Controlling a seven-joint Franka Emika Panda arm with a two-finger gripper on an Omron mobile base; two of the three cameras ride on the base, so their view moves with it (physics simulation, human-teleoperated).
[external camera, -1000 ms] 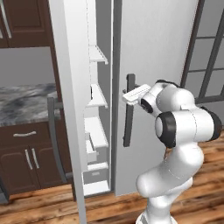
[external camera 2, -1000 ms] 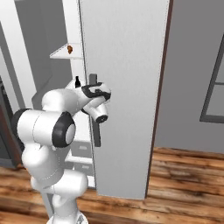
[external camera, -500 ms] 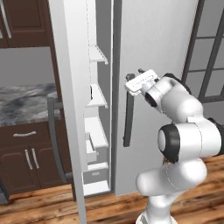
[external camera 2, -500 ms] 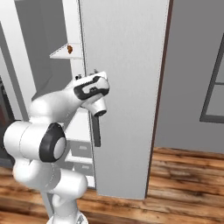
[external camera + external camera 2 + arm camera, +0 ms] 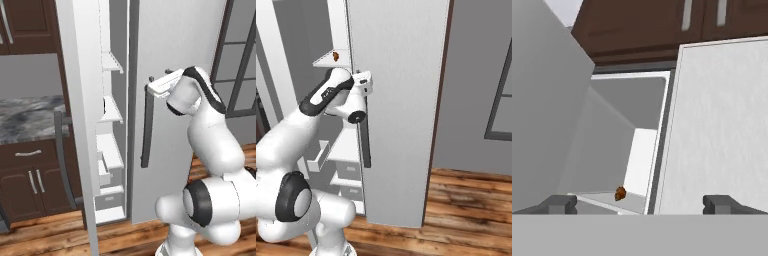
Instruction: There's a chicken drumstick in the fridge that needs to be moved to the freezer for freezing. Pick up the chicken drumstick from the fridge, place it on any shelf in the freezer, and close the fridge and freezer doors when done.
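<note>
The chicken drumstick [image 5: 335,56], a tiny brown-orange lump, lies on an upper shelf of the freezer [image 5: 111,112], and the hand view shows the drumstick [image 5: 620,193] well in on that shelf. The freezer door [image 5: 75,100] stands open, edge-on to the left. The wider fridge door [image 5: 180,50] looks shut, its dark bar handle [image 5: 146,130] facing me. My gripper [image 5: 159,79] is open and holds nothing, close to the top of that handle, right of the freezer opening. In the right base view the gripper [image 5: 362,76] sits just below and right of the drumstick.
Dark wood cabinets and a marble counter [image 5: 25,120] lie left of the unit. White drawers [image 5: 348,172] fill the freezer's lower part. A dark-framed window [image 5: 240,60] is on the right wall. Wooden floor [image 5: 466,210] runs below.
The arm has folded and its elbow has sunk lower and back. The hand has risen a little, toward the top of the fridge handle. The jaws stayed open.
</note>
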